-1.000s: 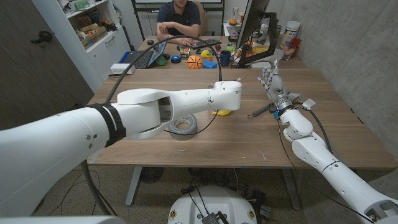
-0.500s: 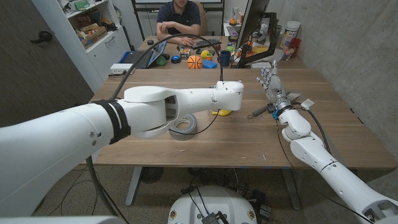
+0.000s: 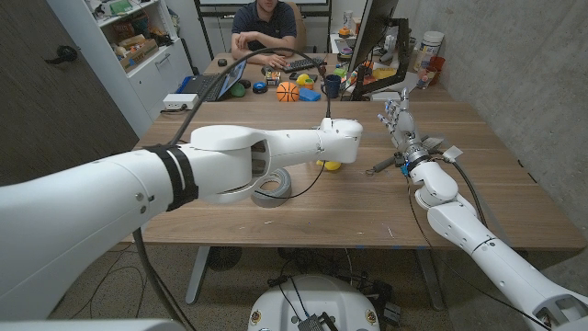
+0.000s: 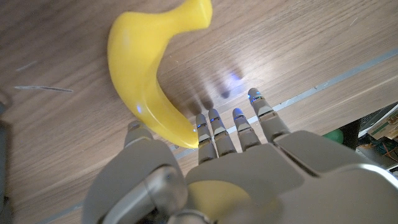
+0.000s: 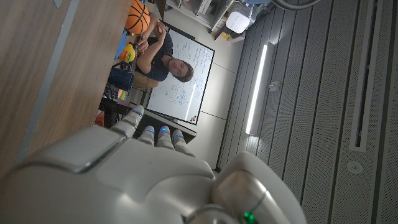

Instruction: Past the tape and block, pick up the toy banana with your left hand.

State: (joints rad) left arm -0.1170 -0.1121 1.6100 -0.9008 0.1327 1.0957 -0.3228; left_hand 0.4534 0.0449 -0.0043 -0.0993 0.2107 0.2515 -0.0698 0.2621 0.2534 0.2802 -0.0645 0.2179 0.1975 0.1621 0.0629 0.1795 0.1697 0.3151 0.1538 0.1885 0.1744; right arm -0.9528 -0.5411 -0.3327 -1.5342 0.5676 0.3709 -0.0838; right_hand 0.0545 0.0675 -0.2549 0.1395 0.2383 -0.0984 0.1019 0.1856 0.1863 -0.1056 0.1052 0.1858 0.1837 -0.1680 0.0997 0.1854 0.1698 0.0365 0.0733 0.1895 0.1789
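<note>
The yellow toy banana [image 4: 144, 74] lies on the wooden table, and in the head view a bit of the banana [image 3: 329, 165] shows under my left wrist [image 3: 340, 138]. My left hand [image 4: 211, 168] hovers just over its near end, fingers [image 4: 214, 127] straight on one side and the thumb on the other, holding nothing. The grey tape roll [image 3: 270, 187] lies under my left forearm. My right hand [image 3: 401, 122] stands at the table's right with fingers up and apart, empty.
Behind my table stands a second one with a laptop [image 3: 213, 85], an orange ball [image 3: 288, 91] and a blue cup [image 3: 332, 85]; a person [image 3: 265, 26] sits there. A shelf [image 3: 138, 41] is at the far left. Bare wood [image 3: 496, 184] lies right of my right arm.
My left arm has come down a little over the banana. The right arm has stayed still.
</note>
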